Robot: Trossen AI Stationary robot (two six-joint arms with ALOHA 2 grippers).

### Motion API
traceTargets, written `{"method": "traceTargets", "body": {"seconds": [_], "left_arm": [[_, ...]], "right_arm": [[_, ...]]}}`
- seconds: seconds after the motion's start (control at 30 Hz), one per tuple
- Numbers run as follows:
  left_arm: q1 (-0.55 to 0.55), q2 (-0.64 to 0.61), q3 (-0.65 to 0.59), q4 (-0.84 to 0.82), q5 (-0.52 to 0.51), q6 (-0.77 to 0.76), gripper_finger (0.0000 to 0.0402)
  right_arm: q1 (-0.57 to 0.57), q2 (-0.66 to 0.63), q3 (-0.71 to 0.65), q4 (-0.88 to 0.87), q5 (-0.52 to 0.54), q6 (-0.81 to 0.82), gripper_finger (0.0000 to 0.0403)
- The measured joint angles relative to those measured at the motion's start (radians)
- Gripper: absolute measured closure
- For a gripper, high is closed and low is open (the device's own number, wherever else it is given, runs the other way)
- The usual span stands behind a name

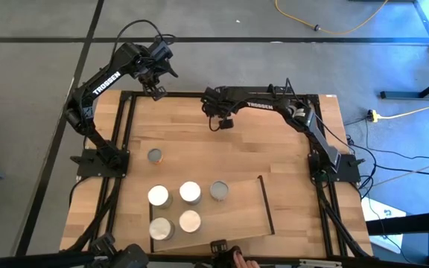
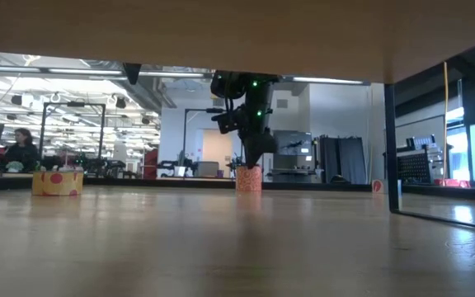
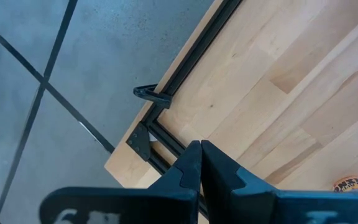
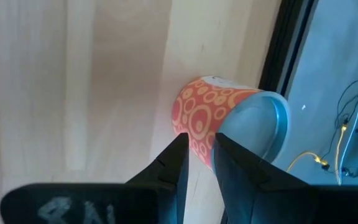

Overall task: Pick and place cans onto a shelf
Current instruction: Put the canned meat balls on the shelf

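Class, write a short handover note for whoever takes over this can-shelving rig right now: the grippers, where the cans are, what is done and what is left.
Left gripper: shut, empty, parked past the table's far left corner.
Right gripper: fingers slightly apart, holding nothing, just above the orange can near the table's far edge.
Shelf: near edge of the table. Five cans appear to stand on it.
Left to do: the orange can, then the grey-topped can on the bare table on the left.
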Motion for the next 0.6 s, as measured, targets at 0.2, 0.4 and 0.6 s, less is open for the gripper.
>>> {"method": "traceTargets", "body": {"seconds": [0.2, 0.4, 0.6], "left_arm": [[0.000, 0.000, 0.000, 0.000, 0.000, 0.000, 0.0401], [0.000, 0.000, 0.000, 0.000, 0.000, 0.000, 0.0401], [0.000, 0.000, 0.000, -0.001, 0.000, 0.000, 0.0401]], "right_arm": [[0.000, 0.000, -0.001, 0.010, 0.001, 0.011, 0.0324], [-0.001, 0.000, -0.001, 0.013, 0.026, 0.012, 0.0324], [-0.007, 0.000, -0.001, 0.014, 0.030, 0.038, 0.0324]]}}
